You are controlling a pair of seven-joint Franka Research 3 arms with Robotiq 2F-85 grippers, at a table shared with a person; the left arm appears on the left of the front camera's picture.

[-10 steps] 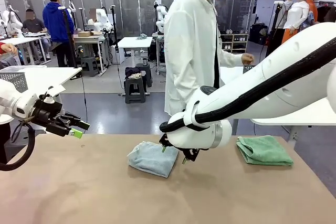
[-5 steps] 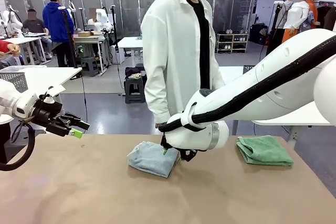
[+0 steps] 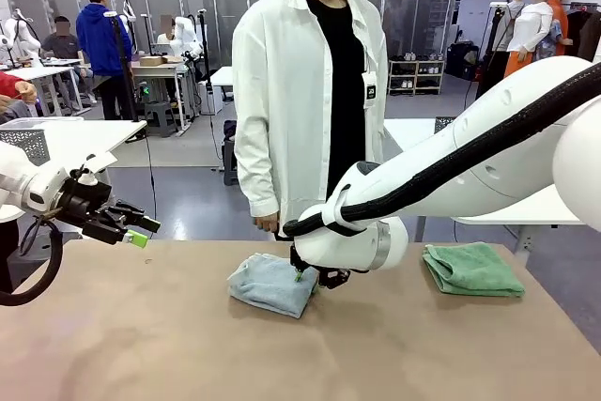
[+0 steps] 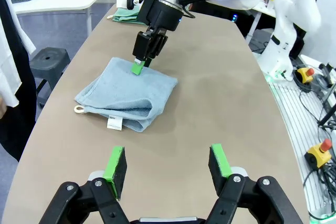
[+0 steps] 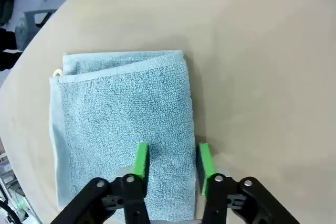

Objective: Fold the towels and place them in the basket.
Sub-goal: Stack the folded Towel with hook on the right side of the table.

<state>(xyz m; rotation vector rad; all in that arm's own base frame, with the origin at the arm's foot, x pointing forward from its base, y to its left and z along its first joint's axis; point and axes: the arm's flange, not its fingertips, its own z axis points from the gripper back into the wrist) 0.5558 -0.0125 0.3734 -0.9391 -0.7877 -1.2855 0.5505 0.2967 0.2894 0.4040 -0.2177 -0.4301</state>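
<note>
A folded pale blue towel (image 3: 272, 284) lies mid-table, its white tag (image 4: 114, 124) facing my left arm. My right gripper (image 5: 172, 162) has come down on the towel's (image 5: 121, 124) folded edge, and the green pads are closing on either side of it. From the left wrist view that gripper (image 4: 143, 59) stands upright on the towel (image 4: 126, 90). A folded mint green towel (image 3: 472, 268) rests at the table's right. My left gripper (image 3: 136, 232) hangs open above the table's left edge with nothing in it (image 4: 167, 163). The dark mesh basket (image 3: 23, 143) sits on a white side table at far left.
A person in a white coat (image 3: 310, 91) stands at the far edge right behind the blue towel, one hand (image 3: 268, 224) hanging near the table. The tabletop (image 3: 282, 354) in front is bare. A white table (image 3: 554, 204) stands beyond the right side.
My right gripper's jaws have narrowed from wide to partly open around the blue towel's edge. The person has turned from sideways to face the table. My left arm has stayed still.
</note>
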